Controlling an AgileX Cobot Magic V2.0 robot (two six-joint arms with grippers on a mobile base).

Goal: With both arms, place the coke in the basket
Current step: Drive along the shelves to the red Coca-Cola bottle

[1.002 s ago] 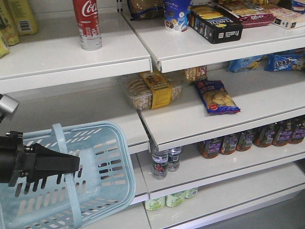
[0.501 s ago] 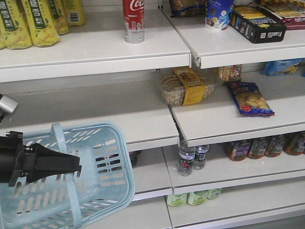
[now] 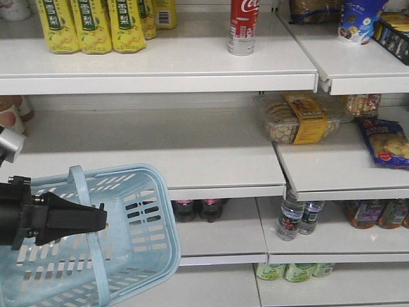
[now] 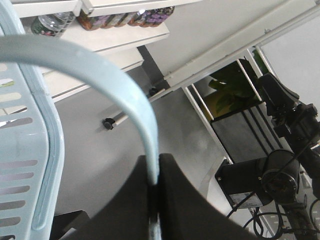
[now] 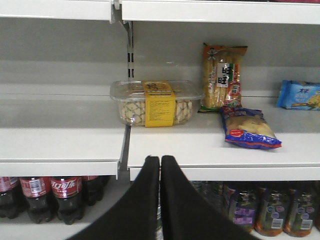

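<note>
Up and to the right of the basket [image 3: 148,233], on the top shelf [image 3: 192,64], the coke [image 3: 243,25] stands upright on its pale grey base, well apart from the basket and untouched by either arm. On that same shelf, almost straight above the basket, I see a row of yellow pear-drink bottles [image 3: 92,25] with green labels.

On my left wrist camera, the left gripper [image 4: 155,161] is pinched onto the basket's thin loop handle [image 4: 100,65]. The pale blue strap runs down into the narrow seam between the two black fingers [image 4: 180,200], which press against it from both sides. From the front camera, that left gripper [image 3: 96,217] points right across the basket's open mouth, and the basket hangs tilted, its slotted wall facing me.

On my right wrist camera, the right gripper [image 5: 160,162] has its two fingers pressed together with only a hairline gap between them, holding nothing and touching nothing. It faces a clear cookie box with a yellow band [image 5: 155,102] and a blue snack bag [image 5: 250,132] on a middle shelf. I cannot tell where this gripper sits relative to the basket, since the front camera does not show it.
</note>
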